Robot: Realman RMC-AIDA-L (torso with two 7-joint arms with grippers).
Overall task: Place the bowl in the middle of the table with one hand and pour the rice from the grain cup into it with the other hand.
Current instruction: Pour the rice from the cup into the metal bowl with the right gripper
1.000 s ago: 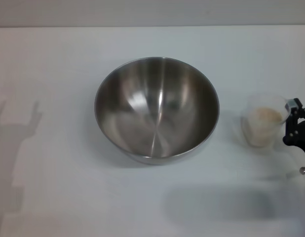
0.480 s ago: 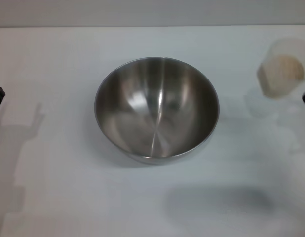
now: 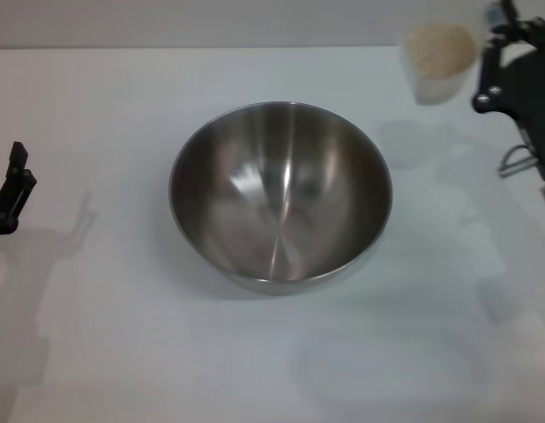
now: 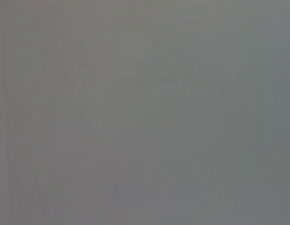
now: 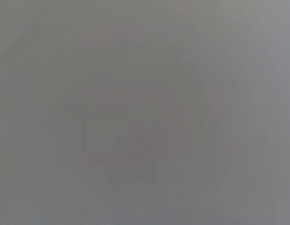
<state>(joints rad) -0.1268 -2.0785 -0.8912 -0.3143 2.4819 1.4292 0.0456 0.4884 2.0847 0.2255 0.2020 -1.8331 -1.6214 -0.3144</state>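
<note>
The steel bowl [image 3: 280, 196] stands empty in the middle of the white table [image 3: 123, 352]. My right gripper [image 3: 495, 44] holds the clear grain cup [image 3: 440, 60] by its handle, lifted high above the table to the bowl's far right. The cup is full of pale rice [image 3: 440, 50] and roughly upright. My left gripper [image 3: 10, 196] is at the left edge, well clear of the bowl. Both wrist views show only plain grey.
The table's far edge [image 3: 167, 48] runs along the top of the head view. Shadows of the arms fall on the table at the left and lower right.
My right gripper has lifted the grain cup off the table and carried it up and toward the far side and a little toward the bowl. My left gripper has come slightly further into view.
</note>
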